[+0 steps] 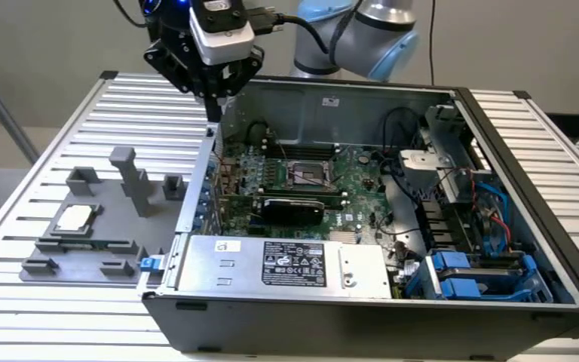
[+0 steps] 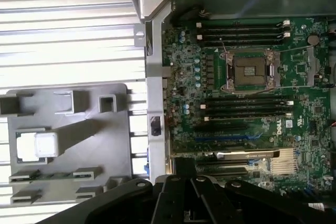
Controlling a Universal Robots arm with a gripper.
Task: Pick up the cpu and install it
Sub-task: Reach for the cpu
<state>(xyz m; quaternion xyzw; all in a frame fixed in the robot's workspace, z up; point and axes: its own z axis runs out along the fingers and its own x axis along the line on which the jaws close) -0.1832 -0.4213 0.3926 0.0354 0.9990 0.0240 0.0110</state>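
Power supply (image 1: 289, 264): silver box with a black label, it lies inside the computer case (image 1: 370, 320) along the near wall.
Computer case: open on top, it stands on the slatted table (image 1: 78, 320).
Fixture plate (image 1: 103, 230): grey, flat on the table, just beside the case on the exterior view's left.
cpu (image 1: 73, 219): it lies flat in a square recess of the fixture plate, near the plate's edge on the exterior view's left, metal top up.
Socket (image 1: 307, 175): on the green motherboard (image 1: 360, 170), near the middle of the case floor, a metal frame around a dark centre.
Black card (image 1: 289, 207): on the motherboard, between the socket and the power supply.
Gripper (image 1: 213, 105): closed, the fingers together and pointing down. It hangs over the far corner of the case on the exterior view's left, well apart from the cpu.
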